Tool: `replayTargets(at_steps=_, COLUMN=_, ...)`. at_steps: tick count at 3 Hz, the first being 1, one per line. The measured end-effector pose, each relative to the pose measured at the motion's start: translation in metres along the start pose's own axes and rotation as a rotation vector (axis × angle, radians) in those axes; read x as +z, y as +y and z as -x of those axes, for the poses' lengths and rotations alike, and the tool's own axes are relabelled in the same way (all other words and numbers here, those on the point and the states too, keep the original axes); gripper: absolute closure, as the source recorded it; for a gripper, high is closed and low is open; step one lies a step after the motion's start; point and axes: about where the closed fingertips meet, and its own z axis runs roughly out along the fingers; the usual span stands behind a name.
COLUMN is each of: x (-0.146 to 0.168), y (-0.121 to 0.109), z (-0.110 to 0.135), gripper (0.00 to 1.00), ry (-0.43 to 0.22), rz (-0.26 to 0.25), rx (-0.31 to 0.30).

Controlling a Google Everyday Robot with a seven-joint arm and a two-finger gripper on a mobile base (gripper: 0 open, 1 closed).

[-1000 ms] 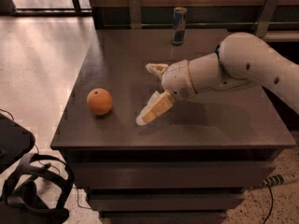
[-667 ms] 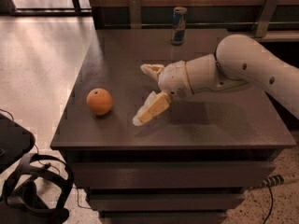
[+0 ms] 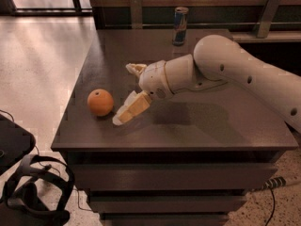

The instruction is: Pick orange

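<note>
Dark table (image 3: 211,126) with drawer fronts fills centre frame. White arm (image 3: 244,72) enters from the right and reaches left across the tabletop. Black headset (image 3: 33,192) lies on the floor, near left. Gripper (image 3: 123,95) sits low over the left half of the table, jaws apart, one finger far, one near, opening toward the left. Orange (image 3: 100,102) rests on the table near its left edge, just beside the near fingertip, not gripped. Drink can (image 3: 179,26) stands upright at the far edge.

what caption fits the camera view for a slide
Open gripper beside the orange on a dark table, drink can at the back.
</note>
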Motion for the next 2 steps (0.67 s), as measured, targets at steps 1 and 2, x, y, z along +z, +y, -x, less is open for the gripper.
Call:
replayTargets(at_steps=1, x=0.016, y=-0.001, z=0.004, gripper=0.0, ry=0.021, rz=-0.016, rx=-0.019)
replayTargets(at_steps=2, x=0.033, y=0.003, z=0.011, gripper=0.0, ry=0.02, rz=0.006, rx=-0.044)
